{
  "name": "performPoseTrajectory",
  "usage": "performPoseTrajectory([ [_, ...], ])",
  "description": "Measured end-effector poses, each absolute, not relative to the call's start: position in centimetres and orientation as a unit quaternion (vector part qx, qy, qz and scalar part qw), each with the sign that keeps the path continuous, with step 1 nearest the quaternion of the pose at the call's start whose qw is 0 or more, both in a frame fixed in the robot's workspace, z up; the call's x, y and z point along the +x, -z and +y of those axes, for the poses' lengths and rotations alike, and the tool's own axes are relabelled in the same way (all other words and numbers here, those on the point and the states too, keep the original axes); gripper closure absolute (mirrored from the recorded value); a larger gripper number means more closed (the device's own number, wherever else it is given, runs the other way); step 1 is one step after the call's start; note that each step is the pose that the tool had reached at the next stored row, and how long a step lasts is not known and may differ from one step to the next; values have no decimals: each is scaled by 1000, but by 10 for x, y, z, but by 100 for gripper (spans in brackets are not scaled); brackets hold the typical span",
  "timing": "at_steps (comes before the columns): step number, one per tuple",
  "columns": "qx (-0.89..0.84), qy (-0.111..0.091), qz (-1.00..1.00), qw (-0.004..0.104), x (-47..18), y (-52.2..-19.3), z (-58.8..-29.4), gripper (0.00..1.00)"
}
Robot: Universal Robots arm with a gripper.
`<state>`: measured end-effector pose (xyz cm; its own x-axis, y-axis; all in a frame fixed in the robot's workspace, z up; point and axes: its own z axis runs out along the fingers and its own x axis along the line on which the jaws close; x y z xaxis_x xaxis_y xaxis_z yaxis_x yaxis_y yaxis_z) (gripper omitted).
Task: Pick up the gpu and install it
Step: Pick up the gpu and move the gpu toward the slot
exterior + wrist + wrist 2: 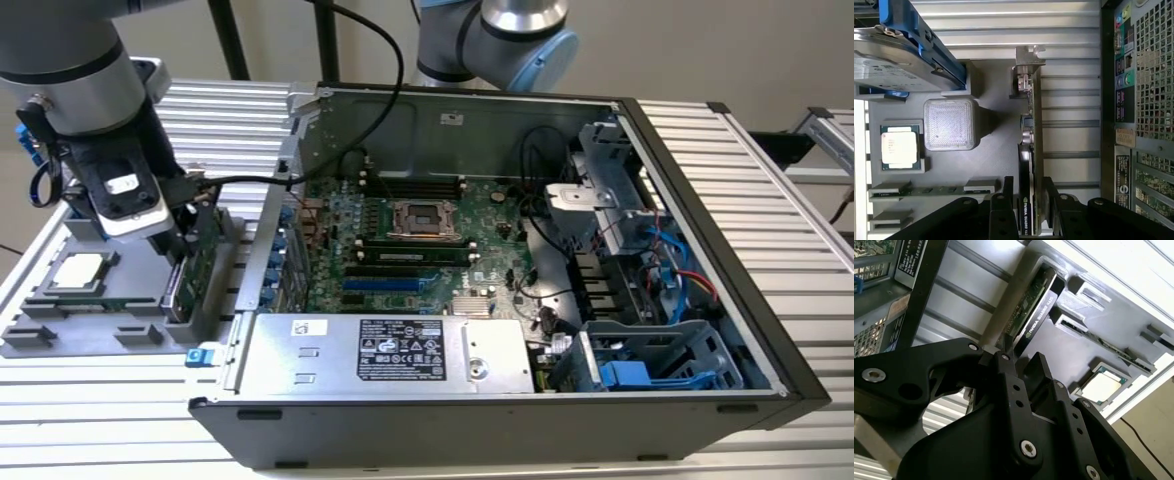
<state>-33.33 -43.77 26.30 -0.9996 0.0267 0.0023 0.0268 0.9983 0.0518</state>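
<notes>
The black end effector sits astride the green-board gpu with black cooler, standing on edge in the grey parts tray at nine o'clock of the black computer case in the exterior view; whether it pinches I cannot tell. Held near one end, the card could tilt and its silver end bracket jam in the slot. The first wrist view gives that bracket, the exterior view the case.

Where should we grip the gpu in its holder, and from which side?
I'd grip the gpu along its upper edge, from straight above, fingers on its two flat faces. It stands on edge in the gray tray, cooler face and board face exposed; the metal bracket sits at one end, avoid it.
</notes>
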Motion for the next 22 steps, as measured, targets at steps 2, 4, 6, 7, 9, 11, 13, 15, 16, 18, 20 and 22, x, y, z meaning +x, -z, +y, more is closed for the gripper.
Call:
performPoseTrajectory([
  [2, -13, 26, -1000, 1, -333, -262, -438, 0],
  [4, -13, 26, -1000, 1, -333, -260, -438, 0],
  [6, -13, 26, -1000, 1, -333, -258, -438, 0],
  [7, -13, 26, -1000, 1, -333, -257, -438, 0],
  [9, -13, 26, -1000, 1, -333, -255, -438, 0],
  [11, -13, 26, -1000, 1, -333, -252, -438, 0],
  [13, -13, 26, -1000, 1, -333, -250, -438, 0],
  [15, -13, 26, -1000, 1, -333, -247, -438, 0],
  [16, -13, 26, -1000, 1, -333, -246, -438, 0],
  [18, -13, 26, -1000, 1, -333, -243, -438, 0],
  [20, -13, 26, -1000, 1, -333, -240, -438, 0],
  [22, -13, 26, -1000, 1, -333, -238, -438, 0],
])
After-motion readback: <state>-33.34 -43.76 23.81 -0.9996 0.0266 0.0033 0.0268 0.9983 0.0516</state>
